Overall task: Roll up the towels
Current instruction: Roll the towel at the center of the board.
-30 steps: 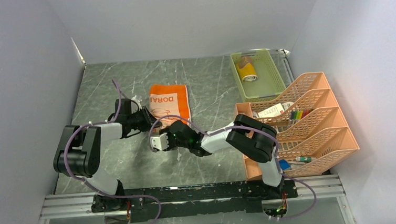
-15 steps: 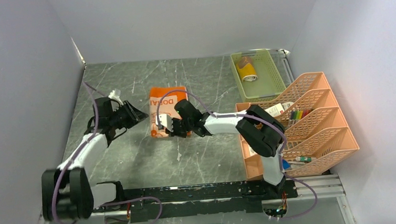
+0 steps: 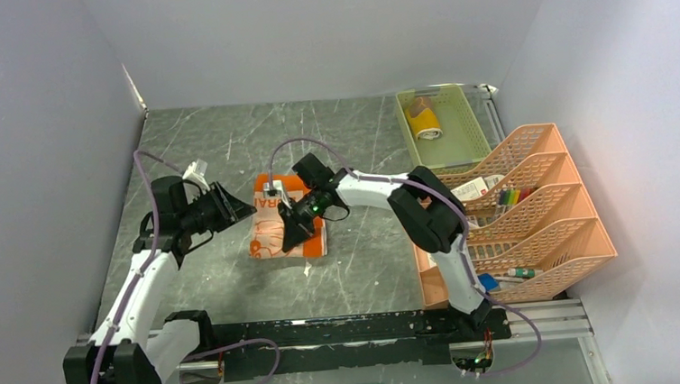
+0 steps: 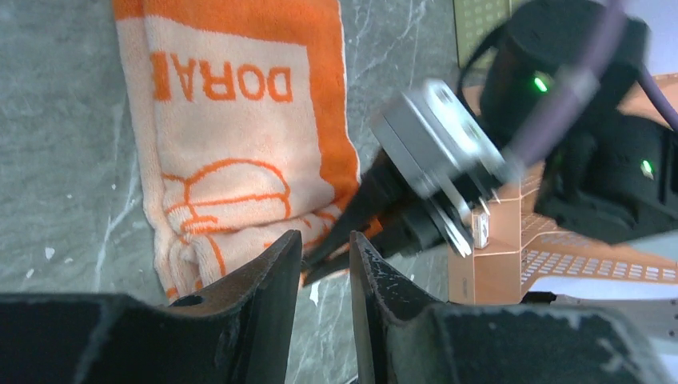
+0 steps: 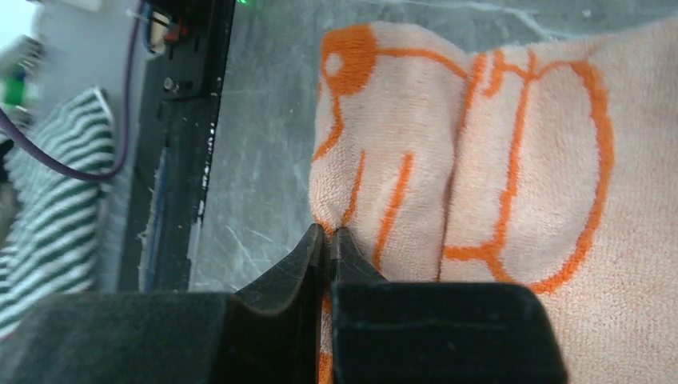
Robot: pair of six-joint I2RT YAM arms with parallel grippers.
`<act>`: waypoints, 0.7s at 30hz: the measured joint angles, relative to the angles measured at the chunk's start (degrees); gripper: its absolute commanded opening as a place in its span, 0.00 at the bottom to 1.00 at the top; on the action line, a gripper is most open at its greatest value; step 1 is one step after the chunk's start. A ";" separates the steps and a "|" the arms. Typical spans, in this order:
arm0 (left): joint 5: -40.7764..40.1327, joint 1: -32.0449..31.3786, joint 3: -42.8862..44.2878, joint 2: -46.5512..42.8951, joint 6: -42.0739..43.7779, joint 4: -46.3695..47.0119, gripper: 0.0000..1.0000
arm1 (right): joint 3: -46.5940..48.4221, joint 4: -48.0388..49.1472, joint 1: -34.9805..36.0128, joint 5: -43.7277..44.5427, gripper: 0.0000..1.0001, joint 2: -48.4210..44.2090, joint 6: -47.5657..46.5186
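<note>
Top external view: orange towel [image 3: 269,240] lies mid-way on the counter [image 3: 361,154], its 6 o'clock edge pinched in the right hand [image 5: 326,236]. Left hand [image 3: 249,207] hovers at 9 o'clock, fingers slightly parted, empty. Best to curl that edge tightly toward 12 o'clock, sides level.

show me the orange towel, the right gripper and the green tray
orange towel [image 3: 266,240]: top view, its near left part.
right gripper [image 5: 328,234]: right wrist view, fingertips pinched on the towel's edge.
green tray [image 3: 458,140]: top view, a bare part of its floor.
</note>
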 measured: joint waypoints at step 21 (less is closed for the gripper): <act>2.62 -0.83 -5.53 -0.46 -2.12 2.03 0.40 | 19.93 -16.33 -8.83 -18.80 0.00 17.44 13.99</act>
